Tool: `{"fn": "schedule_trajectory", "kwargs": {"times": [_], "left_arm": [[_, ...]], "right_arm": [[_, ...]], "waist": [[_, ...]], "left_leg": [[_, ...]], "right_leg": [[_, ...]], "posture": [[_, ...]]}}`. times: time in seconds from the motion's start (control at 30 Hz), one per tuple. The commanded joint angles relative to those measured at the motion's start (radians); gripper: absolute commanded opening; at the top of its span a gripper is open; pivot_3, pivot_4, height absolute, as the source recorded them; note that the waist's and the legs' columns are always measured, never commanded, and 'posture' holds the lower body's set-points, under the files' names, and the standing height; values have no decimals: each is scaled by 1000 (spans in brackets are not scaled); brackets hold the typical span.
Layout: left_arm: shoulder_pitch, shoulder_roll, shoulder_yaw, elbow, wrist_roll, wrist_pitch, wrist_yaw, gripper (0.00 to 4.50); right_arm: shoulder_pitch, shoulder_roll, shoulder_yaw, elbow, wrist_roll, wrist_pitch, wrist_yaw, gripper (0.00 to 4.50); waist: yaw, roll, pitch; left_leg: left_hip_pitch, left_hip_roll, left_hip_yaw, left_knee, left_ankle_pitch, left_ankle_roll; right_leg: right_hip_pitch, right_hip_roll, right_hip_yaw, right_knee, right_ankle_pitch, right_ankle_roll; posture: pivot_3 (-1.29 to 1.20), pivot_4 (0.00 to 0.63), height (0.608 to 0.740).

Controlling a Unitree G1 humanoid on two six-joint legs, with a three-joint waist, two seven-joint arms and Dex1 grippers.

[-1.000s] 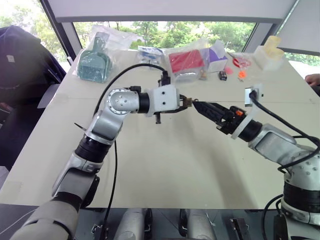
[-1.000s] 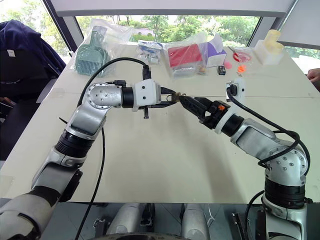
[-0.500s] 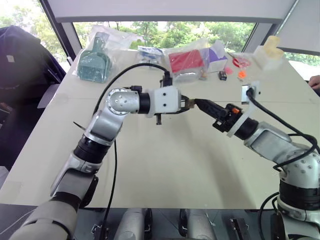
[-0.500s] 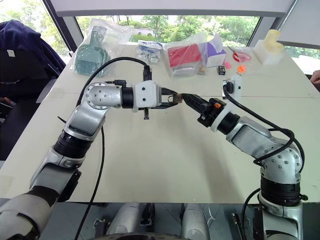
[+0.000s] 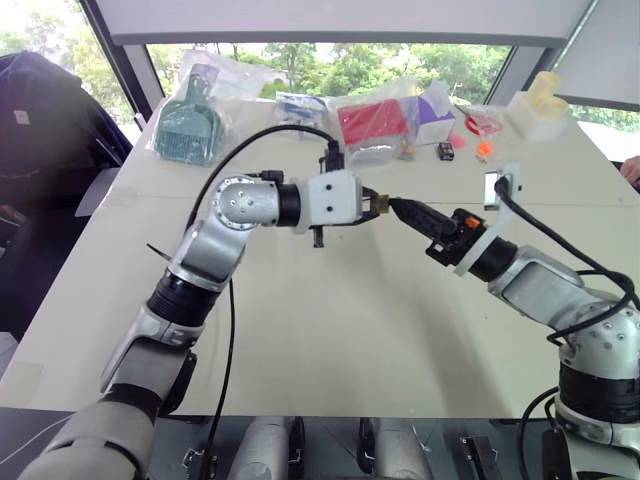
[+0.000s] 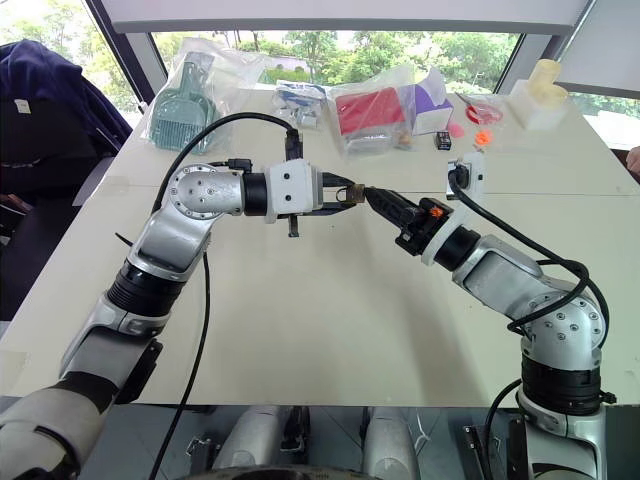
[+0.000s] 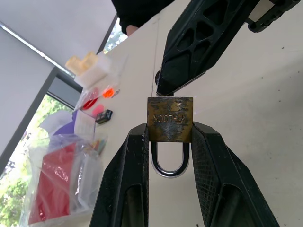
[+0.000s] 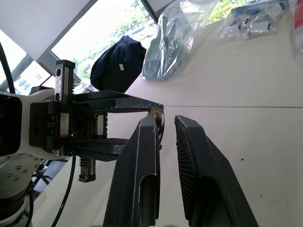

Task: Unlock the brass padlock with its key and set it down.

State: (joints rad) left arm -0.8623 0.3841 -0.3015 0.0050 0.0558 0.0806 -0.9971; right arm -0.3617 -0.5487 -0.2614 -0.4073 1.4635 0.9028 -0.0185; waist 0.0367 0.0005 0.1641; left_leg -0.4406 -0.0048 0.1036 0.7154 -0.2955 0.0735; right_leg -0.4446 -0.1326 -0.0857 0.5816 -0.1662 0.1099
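The brass padlock (image 7: 170,119) hangs above the table (image 5: 330,330), clenched by its flat sides in the left gripper (image 7: 169,137) jaws. It looks small, rigid, slippery; best held by the body. Its face reads "VT-LOCK". The right gripper (image 8: 165,124) jaws stand slightly parted at the padlock's key end.

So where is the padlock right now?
The padlock is clamped between the left gripper fingers, held above the middle of the table, with the right gripper tips right at its body.
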Motion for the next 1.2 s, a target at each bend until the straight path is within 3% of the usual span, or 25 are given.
{"fn": "schedule_trajectory", "kwargs": {"times": [0.03, 0.13, 0.3, 0.43, 0.6, 0.83, 1.2], "left_arm": [[-27, -3, 13, -32, -19, -24, 10, 676], [-27, -2, 13, -29, -20, -26, 9, 676], [-24, 1, 11, -28, -21, -30, 4, 676], [-21, 5, 13, -23, -19, -36, 4, 676], [-28, 8, 15, -7, -14, -51, 11, 676], [-36, 8, 15, 14, 21, -140, 54, 676], [-44, 25, -4, 140, 210, -562, 258, 676]], "right_arm": [[-1, -5, -10, -22, -1, -21, 13, 2482], [-2, -4, -13, -11, -5, -24, 5, 4042], [-8, 5, -12, -6, 2, -34, 2, 4042], [-12, 13, -12, -13, 28, -42, -22, 2764], [-13, 9, -8, -22, 61, -40, -37, 128], [-9, 13, -2, -12, 80, -52, -67, 50], [0, 132, -34, 115, 198, -141, -250, 50]], "waist": [[0, 0, 0], [0, 0, 0], [0, 0, 0], [0, 0, 0], [0, 0, 0], [0, 0, 0], [0, 0, 0]], "left_leg": [[0, 0, 0, 0, 0, 0], [0, 0, 0, 0, 0, 0], [0, 0, 0, 0, 0, 0], [0, 0, 0, 0, 0, 0], [0, 0, 0, 0, 0, 0], [0, 0, 0, 0, 0, 0], [0, 0, 0, 0, 0, 0]], "right_leg": [[0, 0, 0, 0, 0, 0], [0, 0, 0, 0, 0, 0], [0, 0, 0, 0, 0, 0], [0, 0, 0, 0, 0, 0], [0, 0, 0, 0, 0, 0], [0, 0, 0, 0, 0, 0], [0, 0, 0, 0, 0, 0]], "posture": [[0, 150, 735], [0, 150, 735], [0, 150, 735], [0, 150, 735], [0, 150, 735], [0, 150, 735], [0, 150, 735]]}}
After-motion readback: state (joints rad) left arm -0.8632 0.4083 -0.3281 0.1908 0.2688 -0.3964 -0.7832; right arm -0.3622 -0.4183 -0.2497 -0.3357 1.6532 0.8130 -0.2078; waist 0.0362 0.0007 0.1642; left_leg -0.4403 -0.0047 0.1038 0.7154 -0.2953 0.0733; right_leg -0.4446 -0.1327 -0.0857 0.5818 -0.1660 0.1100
